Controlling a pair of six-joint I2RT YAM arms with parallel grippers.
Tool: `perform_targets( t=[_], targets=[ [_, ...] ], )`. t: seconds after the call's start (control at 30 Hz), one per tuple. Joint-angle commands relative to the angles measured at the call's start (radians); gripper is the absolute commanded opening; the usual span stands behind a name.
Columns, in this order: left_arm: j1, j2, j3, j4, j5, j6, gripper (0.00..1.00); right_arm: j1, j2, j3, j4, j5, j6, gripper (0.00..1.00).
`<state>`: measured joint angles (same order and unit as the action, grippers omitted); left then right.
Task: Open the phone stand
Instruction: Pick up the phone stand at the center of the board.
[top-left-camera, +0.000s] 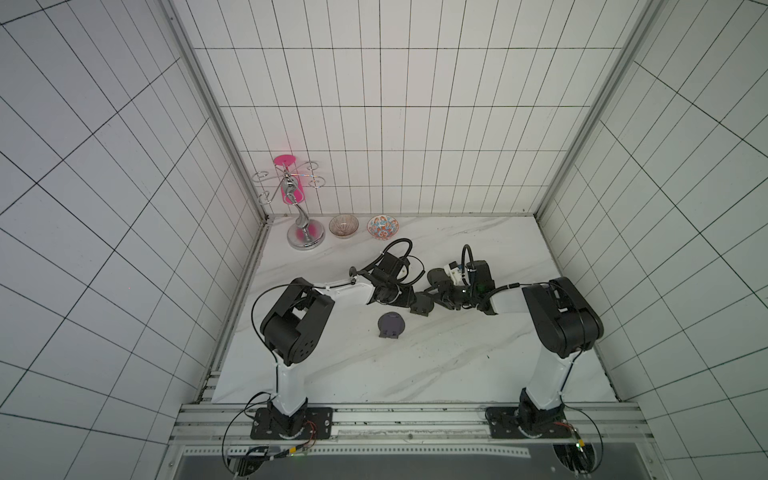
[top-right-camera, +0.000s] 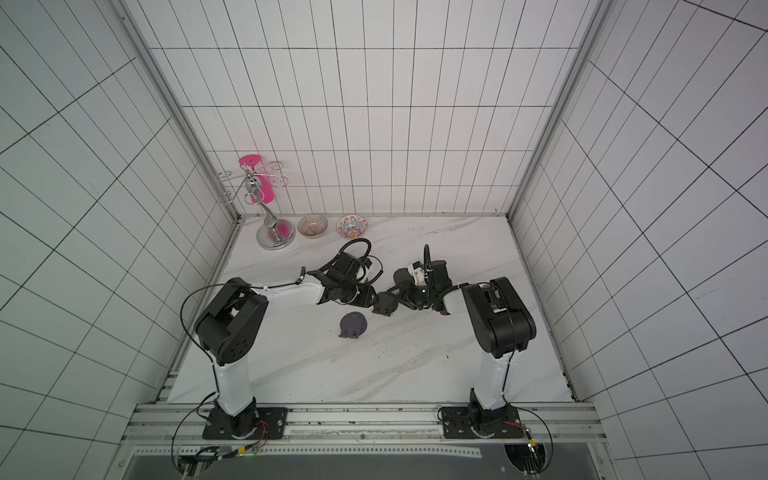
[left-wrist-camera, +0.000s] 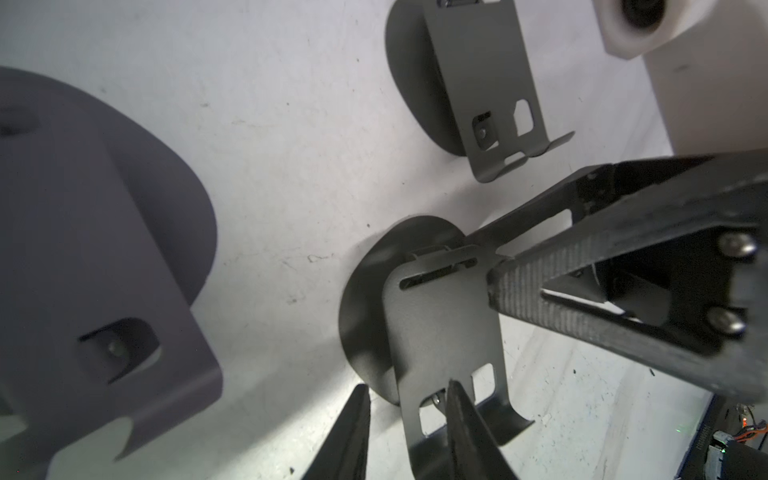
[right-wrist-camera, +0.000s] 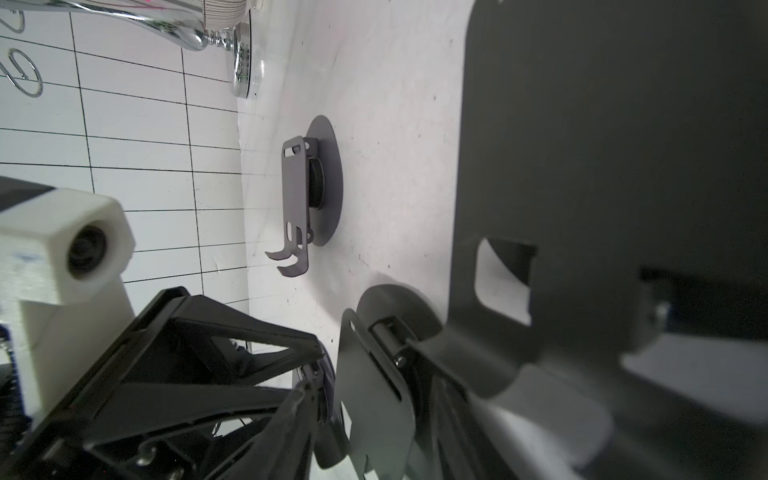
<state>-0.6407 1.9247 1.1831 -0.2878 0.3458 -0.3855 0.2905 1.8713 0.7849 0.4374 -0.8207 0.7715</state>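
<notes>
Between your two grippers, near the middle of the white, grey-veined tabletop (top-left-camera: 415, 374), the phone stand (left-wrist-camera: 440, 324) is lying with its plate lifting a little off its round base. Your right gripper (left-wrist-camera: 484, 262) is partly open around the plate's upper corner, one finger running behind it and one at its front. Your left gripper (left-wrist-camera: 408, 384) is straddling the stand's lower end with its jaws partly apart; you cannot tell whether it is clamping anything. A grey stand (top-left-camera: 390, 326) is lying nearer the arm bases, and a dark stand (top-left-camera: 436, 276) is sitting beside your right wrist. White tiled walls (top-left-camera: 374, 124) with dark grout are closing the table in on three sides. Along the back wall a chrome mug tree (top-left-camera: 305, 239), a pink cup (top-left-camera: 284, 160) behind it, a brown bowl (top-left-camera: 343, 225) and a patterned bowl (top-left-camera: 382, 227) are standing in a row. An aluminium rail (top-left-camera: 415, 419) is carrying both arm bases at the front edge.
</notes>
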Motion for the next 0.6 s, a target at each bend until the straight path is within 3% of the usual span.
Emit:
perform_targets(
  t=[0.0, 0.3, 0.57],
  targets=[
    [-0.002, 0.03, 0.034, 0.025, 0.009, 0.002, 0.34, 0.012, 0.034, 0.046, 0.032, -0.019, 0.019, 0.48],
    [-0.002, 0.063, 0.058, 0.027, 0.018, 0.003, 0.33, 0.018, 0.082, 0.054, 0.062, -0.036, 0.025, 0.46],
    [0.0, 0.09, 0.081, 0.021, 0.016, 0.011, 0.33, 0.025, 0.108, 0.042, 0.098, -0.054, 0.047, 0.29]
  ],
)
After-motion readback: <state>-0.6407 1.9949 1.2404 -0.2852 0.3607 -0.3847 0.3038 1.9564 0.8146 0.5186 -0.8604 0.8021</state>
